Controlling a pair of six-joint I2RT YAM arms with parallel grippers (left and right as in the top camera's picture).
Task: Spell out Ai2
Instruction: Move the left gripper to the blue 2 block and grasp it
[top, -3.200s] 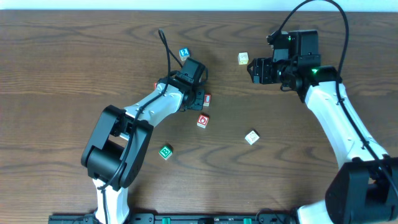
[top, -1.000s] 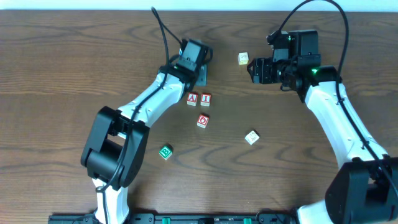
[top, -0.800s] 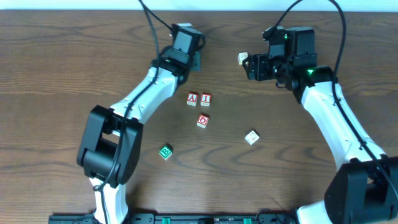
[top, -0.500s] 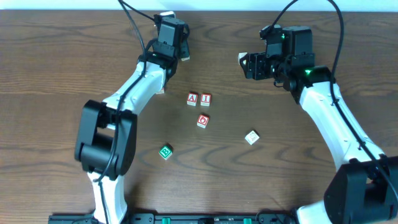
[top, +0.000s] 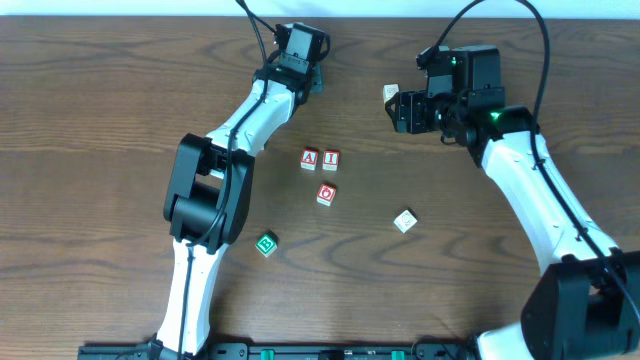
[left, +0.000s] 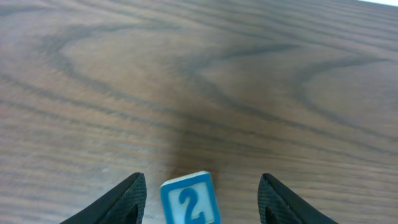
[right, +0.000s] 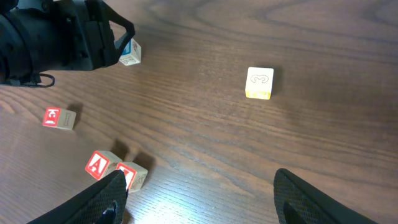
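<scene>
Centring matters: the left pincer (left: 202, 178), spread wide, should straddle the 2 cube (left: 189, 200) squarely before clenching.

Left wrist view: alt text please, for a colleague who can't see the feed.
The 2 cube, its blue face toward the camera, sits on the wooden table at the frame's bottom edge. It lies between the left gripper's open fingers, touching neither.

Red A cube (top: 309, 158) and red I cube (top: 331, 159) sitting flat, letters up, just beside each other in a row mid-tabletop (top: 100, 150). Blue 2 cube (left: 189, 199), white-sided, lying flat, digit up, well apart from that pair.
</scene>
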